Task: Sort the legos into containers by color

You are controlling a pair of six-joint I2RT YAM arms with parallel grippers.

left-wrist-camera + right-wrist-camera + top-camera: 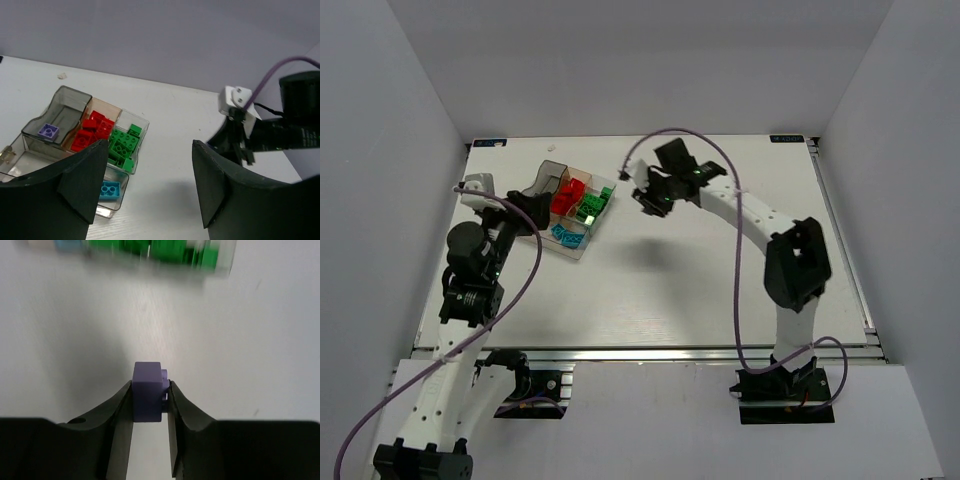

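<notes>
One light purple brick [147, 377] is pinched between the fingers of my right gripper [151, 390]. The pads press its underside and its studs, which point off to the right in the right wrist view. The gripper hangs over bare white table [670, 290], well above it. At the top edge of that view, blurred, are the green bricks [160, 252] and a bit of cyan.

My left gripper [150, 185] is spread wide with nothing between its fingers. It sits at the near left side of the tray [70, 92], tilted to look across it.

Just past the left fingers, one cyan brick [109, 190] lies in the nearest clear compartment; the top view shows a few cyan pieces [567, 236] there. Behind it, three compartments stand side by side. The grey-tinted one on the left holds a single light purple brick [48, 131], lying flat with its studs up. The brownish one in the middle holds a heap of red bricks [92, 131]. The clear one on the right holds a heap of green.

From above, my right gripper [652, 200] is to the right of the tray [548, 172], near its green end but apart from it.
</notes>
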